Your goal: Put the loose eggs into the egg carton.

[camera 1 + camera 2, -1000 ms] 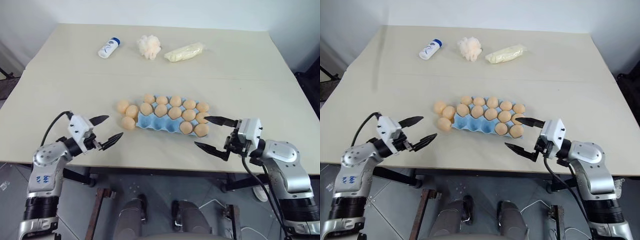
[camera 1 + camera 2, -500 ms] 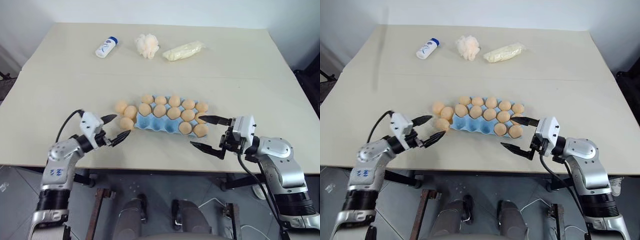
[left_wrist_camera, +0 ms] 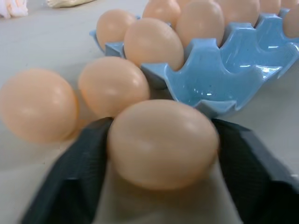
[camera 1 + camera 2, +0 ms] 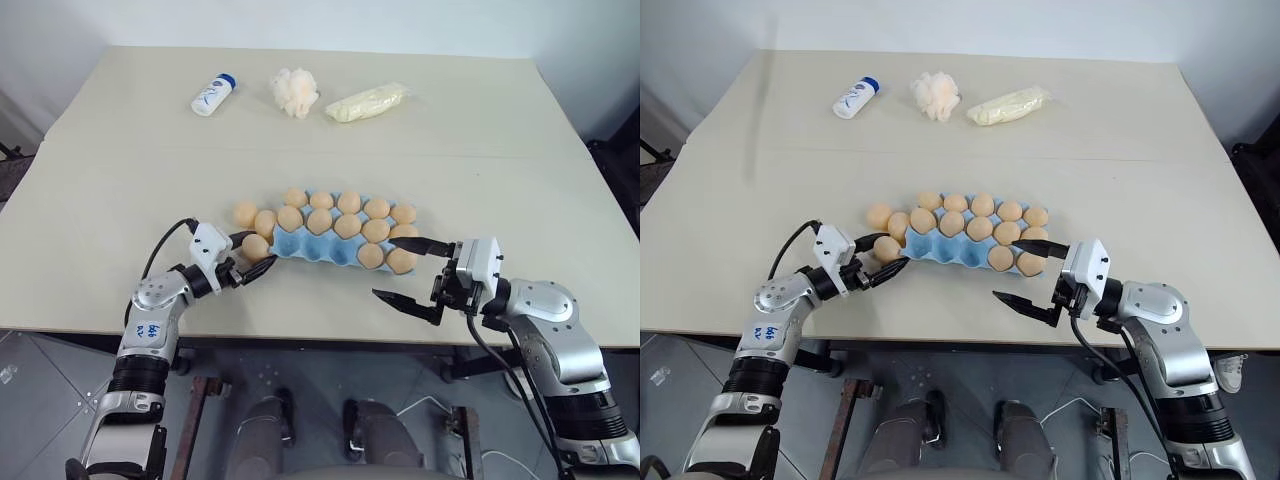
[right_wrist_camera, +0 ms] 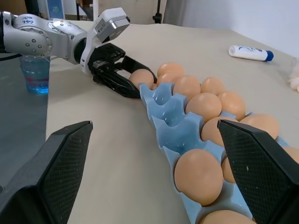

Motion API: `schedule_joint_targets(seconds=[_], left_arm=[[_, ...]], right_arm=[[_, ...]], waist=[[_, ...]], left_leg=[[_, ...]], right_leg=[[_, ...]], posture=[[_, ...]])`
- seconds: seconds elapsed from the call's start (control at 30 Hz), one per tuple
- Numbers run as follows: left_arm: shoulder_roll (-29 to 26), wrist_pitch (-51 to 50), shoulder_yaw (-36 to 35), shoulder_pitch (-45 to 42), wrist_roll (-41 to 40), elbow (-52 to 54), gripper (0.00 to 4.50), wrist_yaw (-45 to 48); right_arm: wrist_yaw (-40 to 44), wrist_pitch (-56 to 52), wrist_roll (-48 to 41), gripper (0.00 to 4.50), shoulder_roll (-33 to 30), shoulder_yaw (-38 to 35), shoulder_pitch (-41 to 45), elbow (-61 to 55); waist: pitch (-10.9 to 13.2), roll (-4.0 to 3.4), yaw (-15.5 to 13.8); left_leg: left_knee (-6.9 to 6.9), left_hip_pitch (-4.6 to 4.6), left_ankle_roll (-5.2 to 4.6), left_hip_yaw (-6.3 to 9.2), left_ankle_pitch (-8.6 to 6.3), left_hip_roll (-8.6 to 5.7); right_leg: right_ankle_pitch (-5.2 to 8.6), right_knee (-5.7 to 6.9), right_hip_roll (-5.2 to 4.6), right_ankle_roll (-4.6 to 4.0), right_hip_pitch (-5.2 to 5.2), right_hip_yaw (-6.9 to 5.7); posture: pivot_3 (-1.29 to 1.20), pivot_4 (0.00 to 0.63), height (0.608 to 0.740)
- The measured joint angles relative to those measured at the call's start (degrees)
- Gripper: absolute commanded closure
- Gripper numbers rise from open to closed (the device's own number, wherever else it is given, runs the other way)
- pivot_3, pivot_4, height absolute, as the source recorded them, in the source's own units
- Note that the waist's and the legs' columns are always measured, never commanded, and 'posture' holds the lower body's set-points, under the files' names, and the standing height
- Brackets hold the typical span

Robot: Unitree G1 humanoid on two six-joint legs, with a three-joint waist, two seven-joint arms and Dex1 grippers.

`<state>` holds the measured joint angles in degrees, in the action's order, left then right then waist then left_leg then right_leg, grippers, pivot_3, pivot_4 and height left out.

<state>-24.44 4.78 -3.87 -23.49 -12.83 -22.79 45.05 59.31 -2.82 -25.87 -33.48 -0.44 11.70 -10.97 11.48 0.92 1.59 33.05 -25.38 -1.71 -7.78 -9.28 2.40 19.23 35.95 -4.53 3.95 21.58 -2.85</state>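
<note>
L gripper [image 4: 252, 256] has come in from off to the side of the carton [image 4: 318, 248] and is closing: a sec ago its fingers were spread wide and short of the eggs; now they're closing on the nearest loose egg [image 4: 255, 247], one finger on each side of it. Wrist view confirms: egg [image 3: 162, 142] sits between both pads [image 3: 70, 177]. It looks to be on the table [image 4: 120, 190] yet, not lifted.

Just past the L fingertips: carton's near-left corner, w/ empty cups along the front row directly ahead. Two more loose eggs [image 4: 246, 213] [image 4: 265, 222] lie just beyond that one, against the carton's left end.

R gripper [image 4: 412, 272] hardly moved; fingers spread wide, nothing in them, hovering at the carton's right end, the last filled cups just beside its far finger.

Meaning for task: grasp looks nearly made, so next is prob. lift and carry a short way fwd into an empty front cup. Two eggs left after this. Risk: egg is smooth and could slip or roll if the pinch is off-centre.
</note>
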Motion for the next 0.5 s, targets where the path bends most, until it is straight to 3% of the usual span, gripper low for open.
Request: schedule_joint_targets(seconds=[0.23, 0.5], left_arm=[[-1.9, 0.4, -0.6, 1.8, -0.6, 1.6, 2.08, 0.9], [-5.0, -8.0, 0.6, 4.8, -6.1, 18.0, 2.08, 7.1]], right_arm=[[-0.7, 0.0, 0.0, 0.0, 0.4, 0.1, -0.5, -0.3], [-1.4, -0.5, 0.0, 0.0, 0.4, 0.0, -1.6, -0.5]], waist=[[0.0, 0.0, 0.2], [0.0, -0.01, -0.2]], left_leg=[[-0.02, 0.01, 0.0, -0.01, 0.0, 0.01], [-0.04, 0.0, 0.01, -0.07, 0.01, 0.04]], right_leg=[[0.0, 0.0, 0.01, 0.0, 0.01, 0.02], [0.02, -0.04, -0.06, -0.05, -0.05, -0.04]], posture=[[0.0, 0.15, 0.74], [0.0, 0.15, 0.74]])
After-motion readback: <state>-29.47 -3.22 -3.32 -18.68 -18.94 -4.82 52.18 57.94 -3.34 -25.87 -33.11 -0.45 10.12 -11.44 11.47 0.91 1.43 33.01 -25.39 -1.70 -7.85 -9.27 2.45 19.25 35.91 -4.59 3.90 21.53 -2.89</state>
